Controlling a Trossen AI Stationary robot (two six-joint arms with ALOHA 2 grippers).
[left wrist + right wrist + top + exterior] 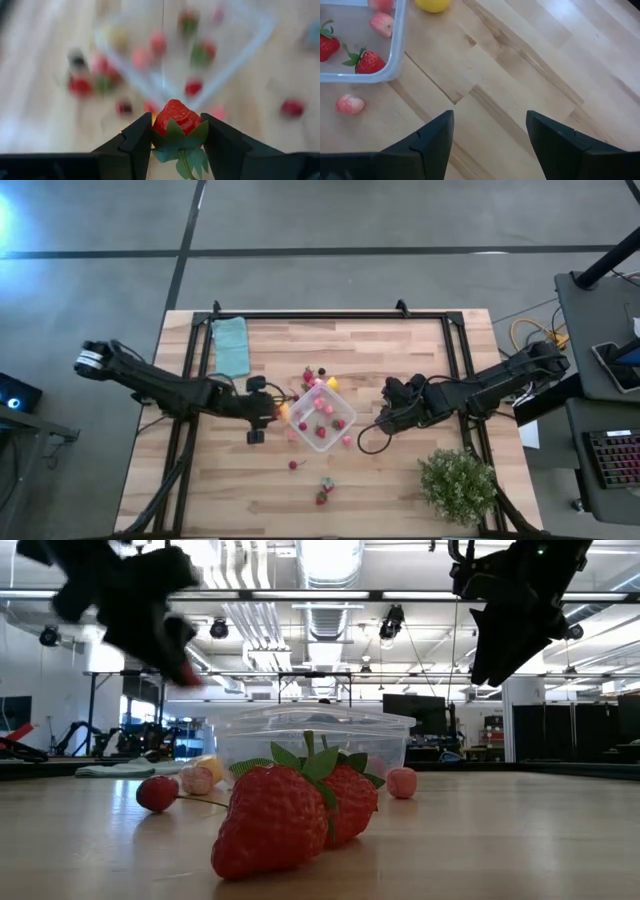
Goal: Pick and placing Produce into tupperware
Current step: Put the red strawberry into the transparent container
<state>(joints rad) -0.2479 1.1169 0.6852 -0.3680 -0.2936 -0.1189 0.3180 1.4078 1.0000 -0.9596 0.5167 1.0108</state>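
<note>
The clear tupperware (320, 420) stands at the table's middle with several red and pink produce pieces in it. More pieces lie around it on the wood. My left gripper (278, 410) hangs just left of the tub, shut on a red strawberry (175, 116) above the table. My right gripper (385, 420) hovers open to the tub's right, over bare wood (490, 125). In the right wrist view the tub's corner (395, 50) holds a strawberry (367, 61). A pink piece (350, 104) lies outside it. My left gripper pinches the strawberry by its two sides near the leafy end (161, 127), between its two fingers (140, 135). The fingers slant downward from the table's left. The berry is lifted clear, its red tip pointing away from the gripper and its green leaves and stalk toward it.
Two strawberries (290, 820) lie near the front edge, and a cherry (293, 465) behind them. A yellow piece (332, 383) and more pieces sit beyond the tub. A folded teal cloth (231, 345) lies at the far left and a potted plant (458, 483) at the near right.
</note>
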